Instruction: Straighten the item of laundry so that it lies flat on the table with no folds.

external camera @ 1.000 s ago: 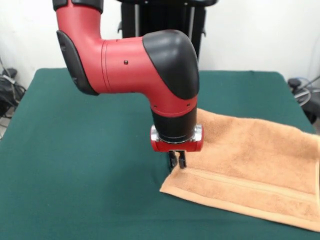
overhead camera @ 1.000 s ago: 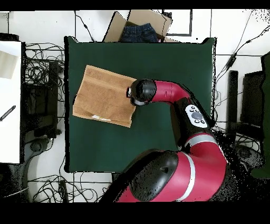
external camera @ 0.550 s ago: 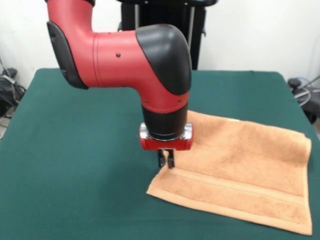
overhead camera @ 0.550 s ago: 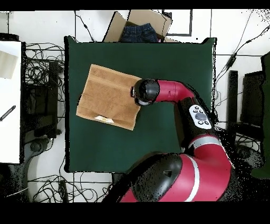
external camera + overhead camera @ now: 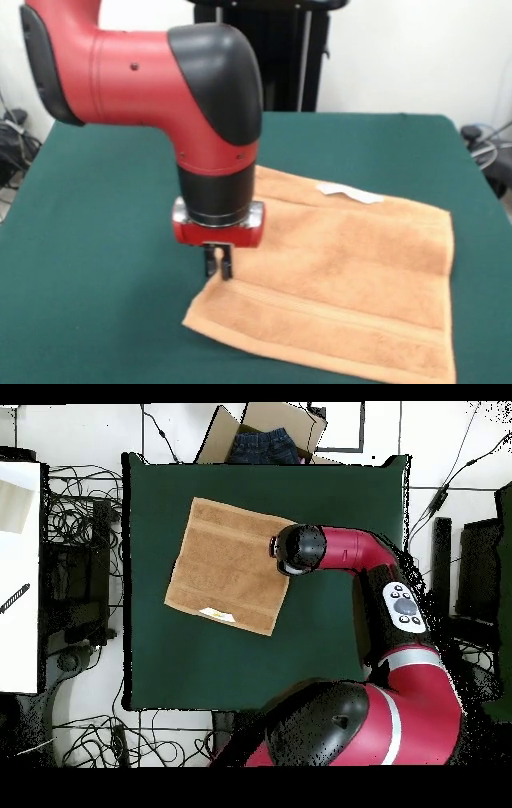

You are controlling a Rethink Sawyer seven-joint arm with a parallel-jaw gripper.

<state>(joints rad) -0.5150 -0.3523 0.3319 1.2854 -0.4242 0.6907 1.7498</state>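
Gripper [image 5: 218, 264] is pinching the towel [image 5: 344, 280] at its edge, fingers closed on the cloth. Towel is lying right of centre on the green surface [image 5: 96, 264]; dragging low and steady should avoid new folds.

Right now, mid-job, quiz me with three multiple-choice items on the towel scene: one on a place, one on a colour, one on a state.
1. Where is the tool?
A. at the edge of the light orange-tan terry towel
B. over bare table, far from the towel
C. off the table

2. What colour is the large rectangular felt-like table top?
A. grey
B. dark green
C. white

3. How does the towel lie?
A. bunched in a heap
B. rolled up
C. spread out, mostly flat

Answers:
1. A, the tool tips meet the towel's border in the front view.
2. B, green felt surrounds the towel in both views.
3. C, the overhead view shows a spread quadrilateral with its small white tag exposed.
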